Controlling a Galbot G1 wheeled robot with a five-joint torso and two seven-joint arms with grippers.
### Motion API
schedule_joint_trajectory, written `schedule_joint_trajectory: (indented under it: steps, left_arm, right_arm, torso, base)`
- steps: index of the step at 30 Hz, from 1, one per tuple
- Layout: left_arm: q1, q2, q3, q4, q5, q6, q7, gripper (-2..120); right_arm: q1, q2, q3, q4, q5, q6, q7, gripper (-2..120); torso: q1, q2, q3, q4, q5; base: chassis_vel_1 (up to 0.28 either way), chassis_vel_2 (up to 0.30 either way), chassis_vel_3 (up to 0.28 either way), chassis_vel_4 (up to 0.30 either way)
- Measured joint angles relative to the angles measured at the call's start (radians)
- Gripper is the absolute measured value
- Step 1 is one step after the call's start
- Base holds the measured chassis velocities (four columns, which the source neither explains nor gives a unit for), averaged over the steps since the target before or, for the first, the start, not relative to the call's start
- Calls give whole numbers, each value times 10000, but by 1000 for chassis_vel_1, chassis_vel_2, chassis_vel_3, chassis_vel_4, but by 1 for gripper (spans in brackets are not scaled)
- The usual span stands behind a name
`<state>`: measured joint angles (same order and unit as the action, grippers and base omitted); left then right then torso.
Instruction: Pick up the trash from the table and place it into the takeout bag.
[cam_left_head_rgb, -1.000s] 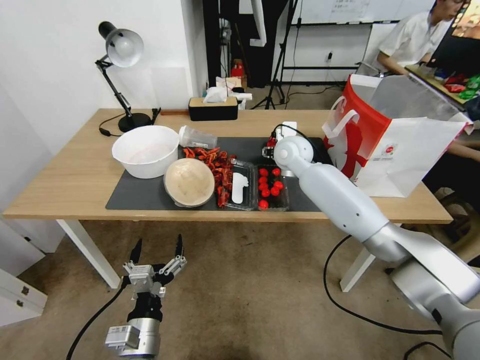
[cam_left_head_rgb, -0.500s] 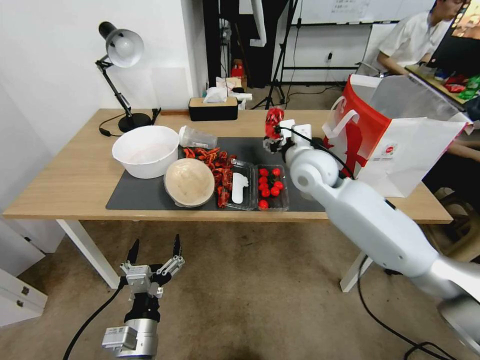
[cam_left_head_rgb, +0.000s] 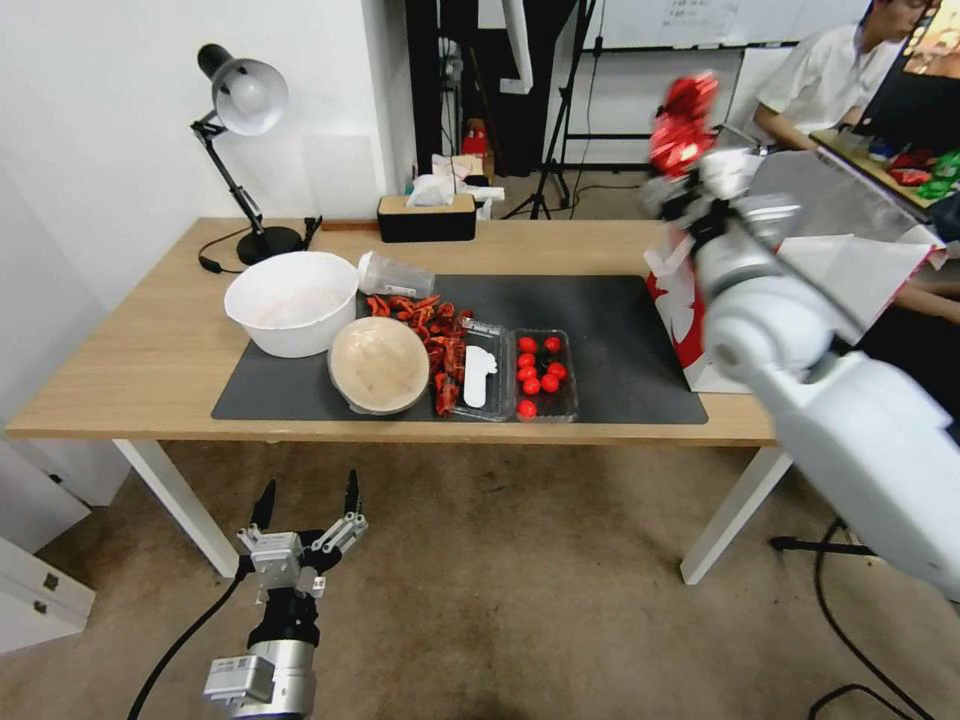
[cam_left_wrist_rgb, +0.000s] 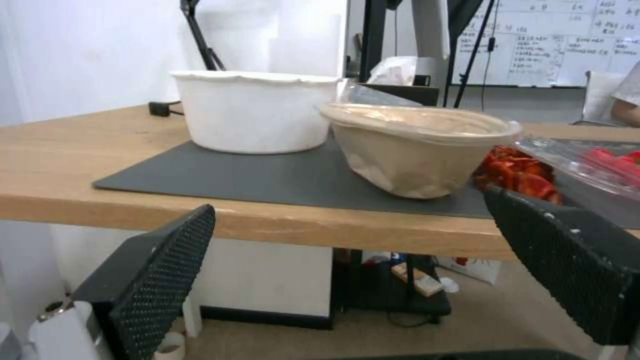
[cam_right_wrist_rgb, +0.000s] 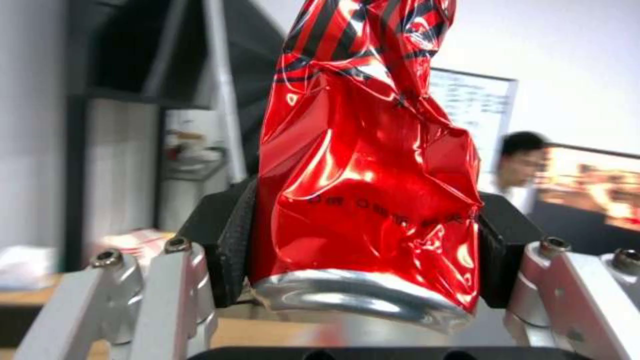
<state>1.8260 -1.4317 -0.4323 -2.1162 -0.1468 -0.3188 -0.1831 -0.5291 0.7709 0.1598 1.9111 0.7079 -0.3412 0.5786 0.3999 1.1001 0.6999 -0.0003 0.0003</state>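
Crushed red can (cam_right_wrist_rgb: 367, 200) pinched between right gripper (cam_right_wrist_rgb: 363, 235) pads, raised at 1 o'clock above takeout bag (cam_left_head_rgb: 690, 310); left gripper (cam_left_head_rgb: 305, 520) spread in front of counter (cam_left_head_rgb: 130, 370).

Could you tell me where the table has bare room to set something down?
Free: the dark mat between the tomato tray and the takeout bag; bare wood left of the white bowl. Crowded: bowl, beige dish and trays touch along the mat's middle.
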Motion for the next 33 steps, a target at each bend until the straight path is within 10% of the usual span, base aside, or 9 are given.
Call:
schedule_joint_trajectory:
  steps: [21,33]
  left_arm:
    - [384,-93,142,-296,175,-165,23,100]
    - [216,-125,174,-215,112,-217,30,100]
  right_arm:
    - [-928,-444,1297,-470,620,-801,194,63]
    - [-1290,-491,1437,-285,714,-827,181,100]
  torso:
    - [0,0,0,2,-2]
    - [1,0,0,2,-3]
  base:
    - [0,0,0,0]
    - [0,0,0,0]
